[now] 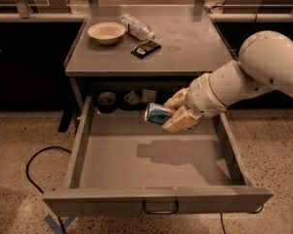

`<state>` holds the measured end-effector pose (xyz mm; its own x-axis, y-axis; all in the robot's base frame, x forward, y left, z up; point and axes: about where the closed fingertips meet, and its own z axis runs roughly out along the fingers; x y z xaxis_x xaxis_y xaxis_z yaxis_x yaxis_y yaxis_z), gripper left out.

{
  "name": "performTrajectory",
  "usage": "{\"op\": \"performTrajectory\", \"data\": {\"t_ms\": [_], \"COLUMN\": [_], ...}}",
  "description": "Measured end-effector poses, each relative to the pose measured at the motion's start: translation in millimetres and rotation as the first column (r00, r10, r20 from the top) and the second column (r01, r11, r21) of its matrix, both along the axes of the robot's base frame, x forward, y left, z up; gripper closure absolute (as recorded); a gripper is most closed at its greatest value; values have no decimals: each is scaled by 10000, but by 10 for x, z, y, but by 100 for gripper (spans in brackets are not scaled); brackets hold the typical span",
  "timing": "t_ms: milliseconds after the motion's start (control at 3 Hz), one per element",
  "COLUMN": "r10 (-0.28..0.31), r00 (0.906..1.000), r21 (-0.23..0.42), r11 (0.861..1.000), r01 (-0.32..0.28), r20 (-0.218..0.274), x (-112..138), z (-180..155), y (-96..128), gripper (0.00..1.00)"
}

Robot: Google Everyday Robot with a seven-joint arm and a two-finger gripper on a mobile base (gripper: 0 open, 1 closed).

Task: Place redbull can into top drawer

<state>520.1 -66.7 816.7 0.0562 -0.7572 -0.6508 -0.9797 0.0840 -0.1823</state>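
The top drawer (83,145) is pulled wide open, a shallow grey tray with a dark loop handle (160,207) on its front panel. My gripper (175,112) is shut on the redbull can (157,114), a slim blue and silver can held on its side, its end pointing left. The can hangs above the back middle of the drawer's floor, not touching it. Its shadow falls on the drawer floor below.
On the grey tabletop (185,48) stand a cream bowl (106,32), a clear plastic water bottle (136,27) lying down and a small dark packet (146,48). A roll of tape (106,100) and small packets sit at the drawer's back. A black cable (34,165) lies on the floor at left.
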Motion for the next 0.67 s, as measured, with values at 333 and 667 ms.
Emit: {"op": "performTrajectory", "data": {"t_ms": [333,667], "r10": [24,-171], "r00": [10000,9998], "r21": [-31,158], "r11": [10000,9997], "r01": [-24,172], "r20": [-24,-67], "x": [-9,2], "z": [-2,-98], "y": [-5,34], "gripper": [100,100]}}
